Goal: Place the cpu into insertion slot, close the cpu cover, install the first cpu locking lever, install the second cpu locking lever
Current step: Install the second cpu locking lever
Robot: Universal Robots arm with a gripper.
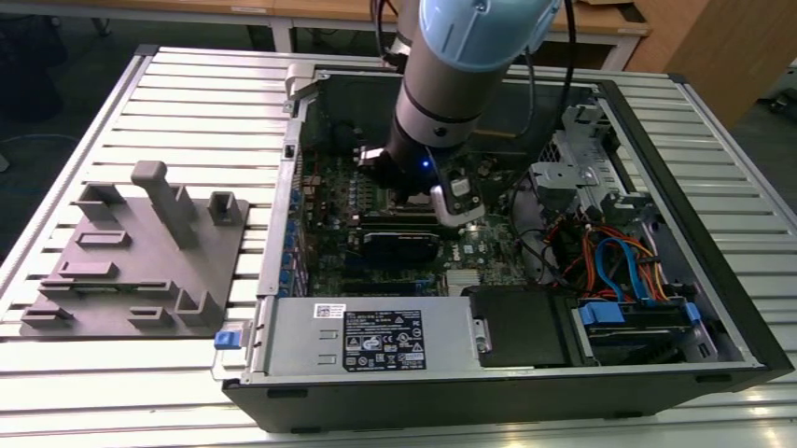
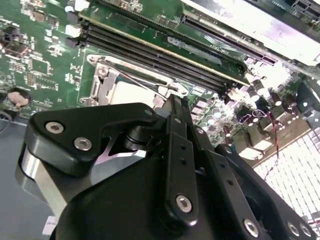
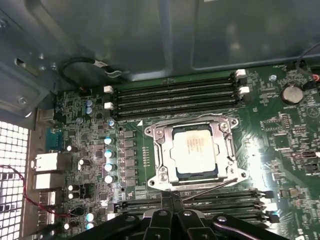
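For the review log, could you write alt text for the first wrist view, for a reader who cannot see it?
The cpu sits in the insertion slot on the green motherboard, with the silvery cpu cover closed around it as a frame. A thin lever runs slanted along the socket's edge, near the black gripper. Long black memory slots lie beyond the socket.

You see the exterior view in even room light, with soft shadows under the grey fixture block (image 1: 131, 257) and a dark inside of the computer case (image 1: 697, 308). A small blue light glows on the arm (image 1: 427, 166). In the second wrist view, strong glare washes out one corner, and the gripper (image 2: 172, 107) body close to the lens is sharp. In the first wrist view, the motherboard (image 3: 280, 135) is sharp and well lit, and the cpu (image 3: 194, 149) top reflects softly.
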